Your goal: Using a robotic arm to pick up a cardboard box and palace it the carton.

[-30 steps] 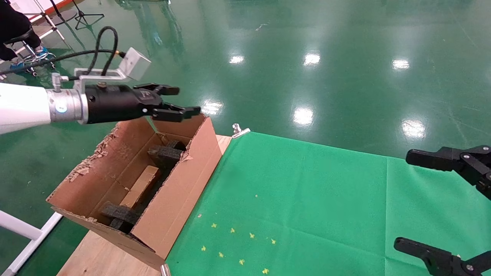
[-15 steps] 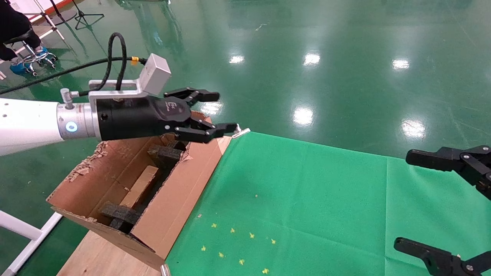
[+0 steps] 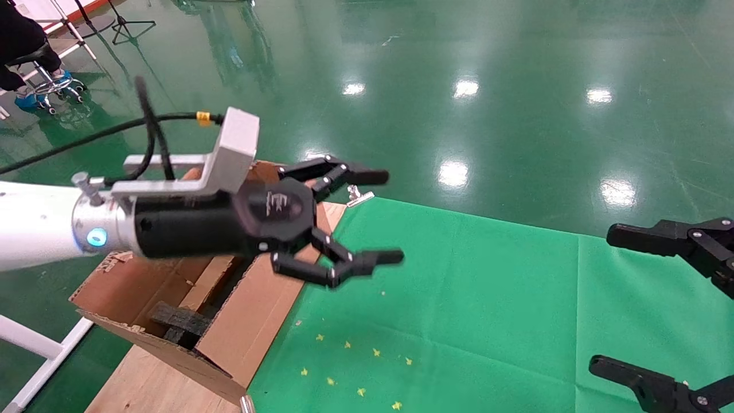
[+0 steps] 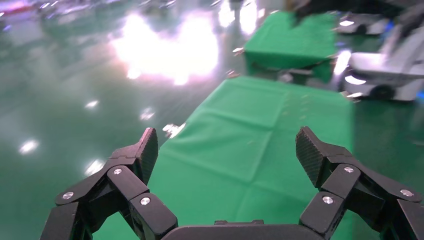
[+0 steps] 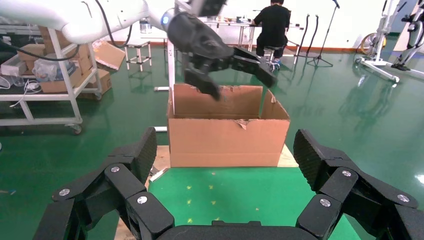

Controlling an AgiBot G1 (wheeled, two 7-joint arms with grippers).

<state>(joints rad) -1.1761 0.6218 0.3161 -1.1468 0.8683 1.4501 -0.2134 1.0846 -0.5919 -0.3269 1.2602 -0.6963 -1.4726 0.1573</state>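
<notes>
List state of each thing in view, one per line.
White-armed left gripper: open, empty, above the carton's table-side wall.
All-black right gripper: open, empty, parked over the cloth.
Large brown corrugated carton: flaps open, ragged; dark foam pieces inside.
Green table cloth: spread flat, bare but for yellow specks.

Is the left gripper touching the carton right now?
Apart. The right wrist view shows the left gripper in the air above the carton's rim, jaws open and empty.

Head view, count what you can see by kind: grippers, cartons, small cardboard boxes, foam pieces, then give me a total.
Grippers: 2, left gripper and right gripper
Carton: 1
Cardboard box: 1
Foam pieces visible: 1
Total: 5
</notes>
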